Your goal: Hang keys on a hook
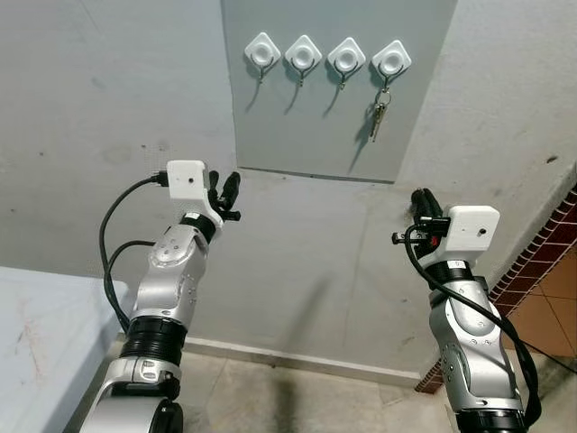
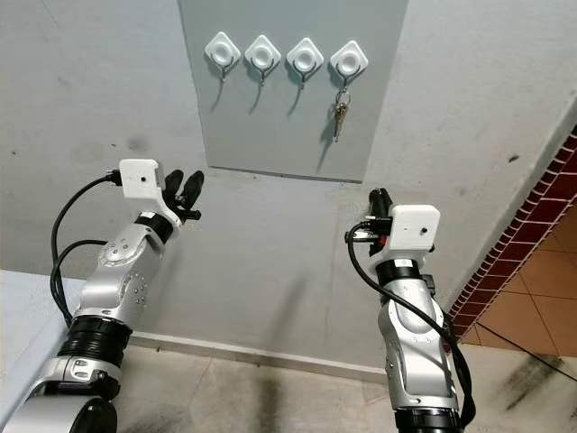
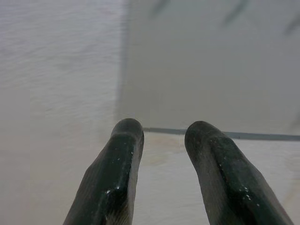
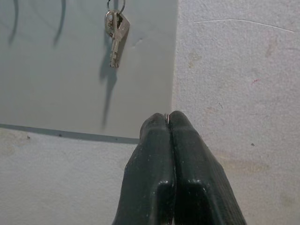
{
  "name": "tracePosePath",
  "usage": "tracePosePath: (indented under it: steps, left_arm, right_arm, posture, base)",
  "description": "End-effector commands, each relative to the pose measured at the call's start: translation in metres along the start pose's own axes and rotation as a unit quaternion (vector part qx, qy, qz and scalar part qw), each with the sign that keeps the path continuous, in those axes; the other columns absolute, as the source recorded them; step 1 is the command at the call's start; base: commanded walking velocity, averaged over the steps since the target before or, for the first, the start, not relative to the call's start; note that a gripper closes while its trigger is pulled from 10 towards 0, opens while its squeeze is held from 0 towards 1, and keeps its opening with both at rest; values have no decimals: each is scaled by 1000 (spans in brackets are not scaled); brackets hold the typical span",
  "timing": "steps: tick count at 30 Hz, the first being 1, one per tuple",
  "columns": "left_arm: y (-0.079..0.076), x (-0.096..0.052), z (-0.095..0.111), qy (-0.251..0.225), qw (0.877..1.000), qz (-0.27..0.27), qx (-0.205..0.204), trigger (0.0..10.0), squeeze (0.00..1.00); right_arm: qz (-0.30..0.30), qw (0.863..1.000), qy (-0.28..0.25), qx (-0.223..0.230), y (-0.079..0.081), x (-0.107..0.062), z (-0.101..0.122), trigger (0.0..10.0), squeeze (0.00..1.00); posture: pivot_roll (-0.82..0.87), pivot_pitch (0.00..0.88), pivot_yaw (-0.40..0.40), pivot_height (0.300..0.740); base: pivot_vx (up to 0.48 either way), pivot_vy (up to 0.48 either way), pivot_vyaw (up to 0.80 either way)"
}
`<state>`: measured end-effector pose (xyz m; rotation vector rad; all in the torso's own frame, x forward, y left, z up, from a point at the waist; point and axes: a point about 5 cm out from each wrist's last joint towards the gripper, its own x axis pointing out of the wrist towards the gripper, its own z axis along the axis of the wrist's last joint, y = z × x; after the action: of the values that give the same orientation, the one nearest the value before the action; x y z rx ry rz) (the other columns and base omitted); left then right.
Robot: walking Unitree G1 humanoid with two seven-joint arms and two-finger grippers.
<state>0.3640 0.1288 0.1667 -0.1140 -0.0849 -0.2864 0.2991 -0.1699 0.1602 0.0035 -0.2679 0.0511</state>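
Head views: four white hooks (image 1: pixel 322 58) on a grey panel (image 1: pixel 297 126), keys (image 1: pixel 380 112) hanging from the rightmost. Right wrist view: right gripper (image 4: pixel 168 117) fingers pressed together, holding a key ring, below keys. Left gripper (image 3: pixel 161 133) narrowly parted, empty, near panel's lower edge.

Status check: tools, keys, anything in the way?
Left tool open, right tool shut, left empty, right holding a key ring. Keys hanging on rightmost hook. Nothing obstructing.
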Motion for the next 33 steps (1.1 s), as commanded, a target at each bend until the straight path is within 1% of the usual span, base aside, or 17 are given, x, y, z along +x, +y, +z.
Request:
tracePosePath:
  steps: [1, 3, 4, 5, 6, 8, 10, 11, 12, 14, 16, 21, 26, 27, 30, 33]
  left_arm:
    - [-8, 4, 13, -22, 999, -26, 23, 10000, 0]
    - [-14, 5, 15, -25, 998, -44, 37, 10000, 0]
    - [-24, 5, 19, -37, 994, -74, 67, 10000, 0]
    - [-30, 6, 21, -43, 992, -90, 80, 10000, 0]
    - [-30, 6, 21, -43, 992, -90, 80, 10000, 0]
    - [-37, 7, 25, -51, 989, -109, 84, 10000, 0]
    - [-38, 7, 26, -53, 988, -114, 86, 10000, 0]
    - [-41, 9, 29, -57, 988, -119, 81, 10000, 0]
    - [-42, 9, 30, -58, 988, -121, 76, 10000, 0]
    - [-43, 10, 34, -61, 989, -122, 65, 10000, 0]
    - [-43, 10, 35, -63, 988, -122, 66, 10000, 0]
    - [-40, 12, 41, -74, 988, -118, 64, 10000, 0]
    - [-39, 13, 45, -78, 988, -116, 66, 10000, 0]
    - [-38, 14, 46, -80, 988, -114, 65, 10000, 0]
    - [-37, 14, 48, -82, 988, -112, 65, 10000, 0]
    - [-37, 15, 48, -83, 988, -111, 65, 10000, 0]
  right_arm:
    - [12, 1000, -18, 0, 3, 6, 9, 10000, 0]
    - [19, 1000, -24, 0, 5, 9, 12, 10000, 0]
    - [29, 999, -34, -1, 7, 15, 16, 10000, 0]
    - [38, 998, -42, -3, 9, 20, 20, 10000, 0]
    - [38, 998, -42, -3, 9, 20, 20, 10000, 0]
    - [50, 997, -57, -1, 13, 27, 27, 10000, 0]
    - [52, 997, -60, -1, 13, 29, 29, 10000, 0]
    - [65, 995, -71, -2, 17, 36, 35, 10000, 0]
    - [70, 995, -77, -3, 19, 39, 38, 10000, 0]
    - [82, 993, -88, 0, 23, 46, 44, 10000, 0]
    - [85, 992, -90, 1, 24, 48, 46, 10000, 0]
    - [99, 990, -103, 6, 28, 59, 53, 10000, 0]
    - [113, 988, -106, 15, 32, 66, 55, 10000, 0]
    - [121, 987, -107, 22, 35, 70, 57, 10000, 0]
    - [129, 985, -108, 30, 38, 74, 58, 10000, 0]
    - [147, 982, -105, 52, 44, 79, 59, 10000, 0]
  posture:
    - [27, 0, 24, 740]
    - [27, 0, 29, 740]
    - [27, 0, 29, 740]
    - [27, 0, 28, 740]
    - [27, 0, 28, 740]
    - [27, 0, 31, 740]
    - [28, 0, 31, 740]
    - [28, 0, 31, 740]
    - [28, 0, 31, 740]
    - [27, 0, 30, 740]
    - [27, 0, 30, 740]
    - [29, 0, 28, 740]
    - [34, 0, 21, 740]
    - [34, 0, 21, 740]
    - [36, 0, 18, 740]
    - [36, 0, 18, 740]
  base:
    - [0, 0, 0]
    - [0, 0, 0]
    - [0, 0, 0]
    - [0, 0, 0]
    - [0, 0, 0]
    - [0, 0, 0]
    - [0, 0, 0]
    - [0, 0, 0]
    - [0, 0, 0]
    - [0, 0, 0]
    - [0, 0, 0]
    - [0, 0, 0]
    - [0, 0, 0]
    - [0, 0, 0]
    - [0, 0, 0]
    - [0, 0, 0]
